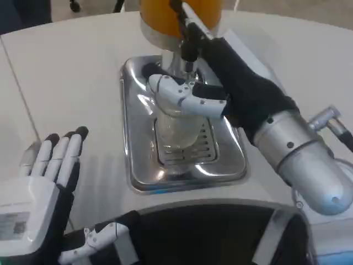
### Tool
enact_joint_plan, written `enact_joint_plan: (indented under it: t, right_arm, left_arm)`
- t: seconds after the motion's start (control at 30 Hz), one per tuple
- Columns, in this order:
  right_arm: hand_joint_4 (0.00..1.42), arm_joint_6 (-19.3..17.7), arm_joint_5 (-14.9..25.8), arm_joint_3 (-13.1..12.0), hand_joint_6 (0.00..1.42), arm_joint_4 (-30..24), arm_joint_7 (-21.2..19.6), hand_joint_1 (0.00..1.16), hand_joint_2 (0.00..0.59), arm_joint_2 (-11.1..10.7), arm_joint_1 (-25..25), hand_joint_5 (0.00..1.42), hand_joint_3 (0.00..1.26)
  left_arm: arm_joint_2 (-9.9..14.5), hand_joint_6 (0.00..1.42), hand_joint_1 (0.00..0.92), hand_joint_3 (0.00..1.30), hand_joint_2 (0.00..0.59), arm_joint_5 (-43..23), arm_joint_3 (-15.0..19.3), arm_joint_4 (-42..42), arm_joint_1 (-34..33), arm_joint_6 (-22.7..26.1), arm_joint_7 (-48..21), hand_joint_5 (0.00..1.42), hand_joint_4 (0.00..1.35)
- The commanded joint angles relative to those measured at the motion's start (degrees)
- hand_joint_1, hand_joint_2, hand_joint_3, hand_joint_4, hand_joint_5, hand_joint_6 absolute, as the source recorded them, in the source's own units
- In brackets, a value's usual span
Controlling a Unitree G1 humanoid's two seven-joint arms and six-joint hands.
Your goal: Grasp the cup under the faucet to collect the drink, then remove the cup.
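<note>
A clear plastic cup (177, 130) stands on the slotted grate of the shiny metal drip tray (220, 165), right under the black faucet (187, 41) of the orange drink dispenser (160, 16). My right hand (190, 99) reaches in from the right, and its fingers are spread at the faucet, above the cup, not holding it. I cannot tell whether there is liquid in the cup. Down at the lower left my left hand (47, 176) is held above the table, fingers straight and apart, holding nothing.
The dispenser's base stands at the tray's far end. My right forearm (298, 157) crosses the table's right side. White tabletop (71, 83) spreads to the left of the tray. A dark part of my body (204, 234) borders the near edge.
</note>
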Motion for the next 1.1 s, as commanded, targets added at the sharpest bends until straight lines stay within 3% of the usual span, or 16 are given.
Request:
enact_joint_plan:
  t: [0.03,0.17,0.27,0.67,1.1]
  right_arm:
    - [0.00,1.7,-9.4,10.6,0.03,-0.2,6.8,0.56,0.411,-5.8,-3.0,0.00,0.00]
    - [0.00,1.5,-17.0,14.6,0.03,1.8,11.0,0.53,0.418,-7.6,-5.0,0.00,0.01]
    - [0.00,1.4,-22.7,16.2,0.03,2.8,12.7,0.53,0.415,-7.2,-4.9,0.00,0.00]
    - [0.00,-1.7,-33.6,15.4,0.04,1.3,18.4,0.51,0.411,-2.2,-0.9,0.00,0.01]
    - [0.00,-6.9,-40.3,10.3,0.04,0.4,20.9,0.52,0.410,2.7,3.4,0.00,0.01]
  left_arm:
    - [0.1,0.00,0.000,0.00,0.103,-0.3,0.0,1.6,-0.3,-0.9,0.9,0.00,0.00]
    - [-0.2,0.00,0.000,0.00,0.104,-0.5,-0.2,2.4,-1.2,-0.7,0.7,0.00,0.00]
    - [-0.5,0.00,0.000,0.00,0.105,-0.7,-0.5,2.9,-1.9,-0.5,0.6,0.00,0.00]
    - [-2.7,0.00,0.000,0.00,0.099,-2.5,-4.1,7.5,-9.4,0.5,-0.6,0.00,0.00]
    - [-4.8,0.00,0.112,0.00,0.086,-2.0,-9.6,15.0,-19.6,2.2,0.3,0.00,0.00]
